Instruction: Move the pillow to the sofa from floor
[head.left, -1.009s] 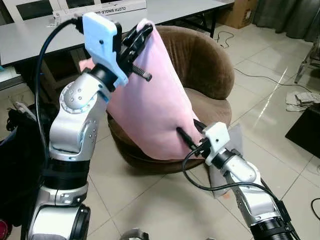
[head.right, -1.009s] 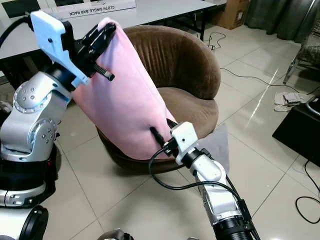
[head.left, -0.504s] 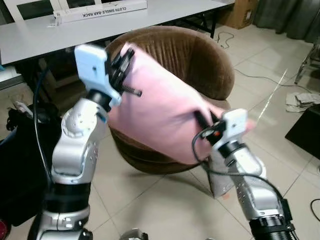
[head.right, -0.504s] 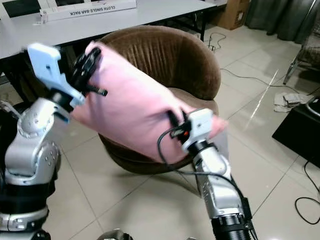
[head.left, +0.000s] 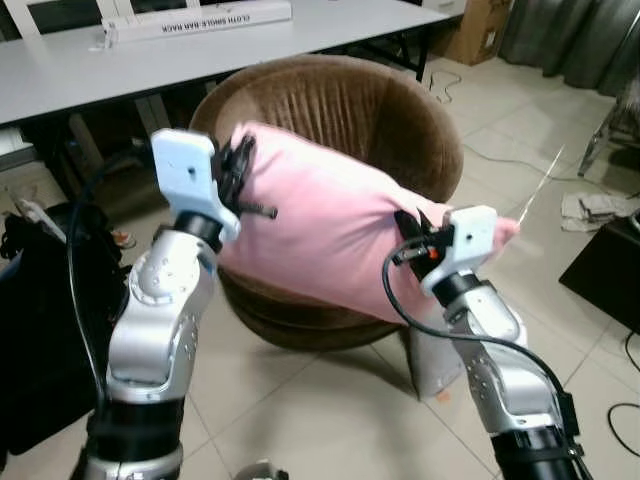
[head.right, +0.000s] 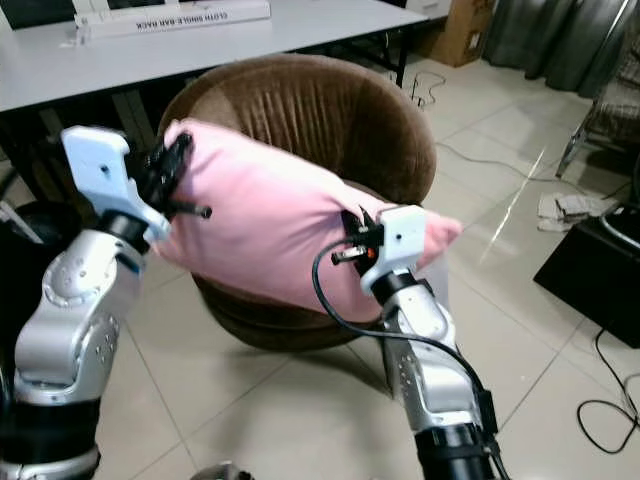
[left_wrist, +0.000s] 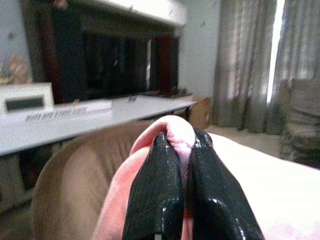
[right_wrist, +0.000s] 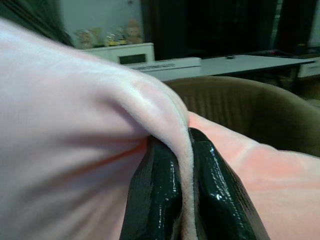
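Left eye view: I've got the pink pillow (head.left: 330, 240) off the floor, held in the air across the front of the round brown sofa (head.left: 340, 110), just above its seat.
Left gripper (head.left: 238, 178): jaws clamped on the pillow's left end; left wrist view shows a fold of pink fabric pinched between the black fingers (left_wrist: 155, 190).
Right gripper (head.left: 412, 232): jaws closed on the pillow's right edge near the corner; right wrist view shows a fold of fabric squeezed between the fingers.
Pillow long axis: runs left to right between my two grippers, left end a bit higher, right corner sticking out past the right gripper and beyond the sofa's right side.
Key relation: sofa seat lies ahead of and below the pillow, backrest behind it; both arms about equally near, one on each end.
Step (my read): carry done, placing left. I'd push both arms forward and down so the pillow lands on the seat, then let go.
Risk (my read): right corner sticks out beyond the sofa's right side, could slide off toward the tiled floor (head.left: 320, 420) if released here.
Background: white tabletop (head.left: 120, 55) behind the sofa, not involved.
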